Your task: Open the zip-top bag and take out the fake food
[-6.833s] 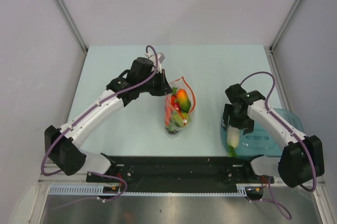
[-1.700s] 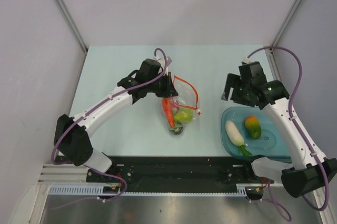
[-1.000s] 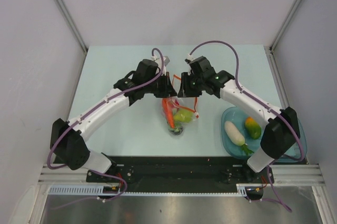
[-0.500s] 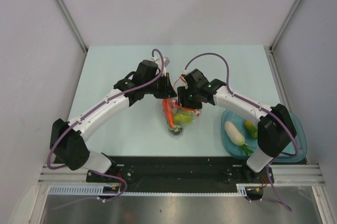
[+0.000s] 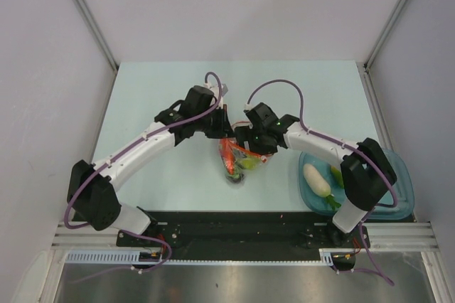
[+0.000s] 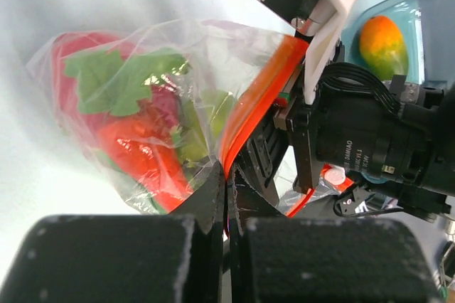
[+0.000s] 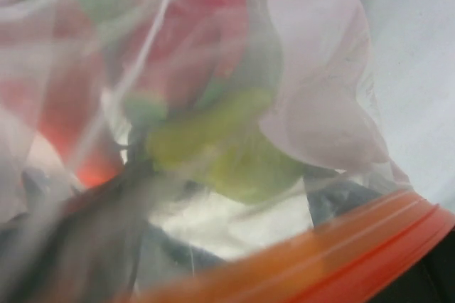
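Pinching zip-top bag (image 6: pixel 142 97) mouth: left gripper (image 6: pixel 226 188), fingers clamped on it.
At bag's 1 o'clock, right gripper (image 5: pixel 250 141); fingers open.

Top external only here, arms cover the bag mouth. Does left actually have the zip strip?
Observer: Yes. Left wrist shows the left fingers shut on the orange zip strip of the zip-top bag.
Operator: What's inside?
Observer: Dragon fruit with green leaves and the carrot beside it, both behind the film.
Operator: Right wrist any use?
Observer: Blurred. It looks through the film at a green fruit, strip across the bottom.
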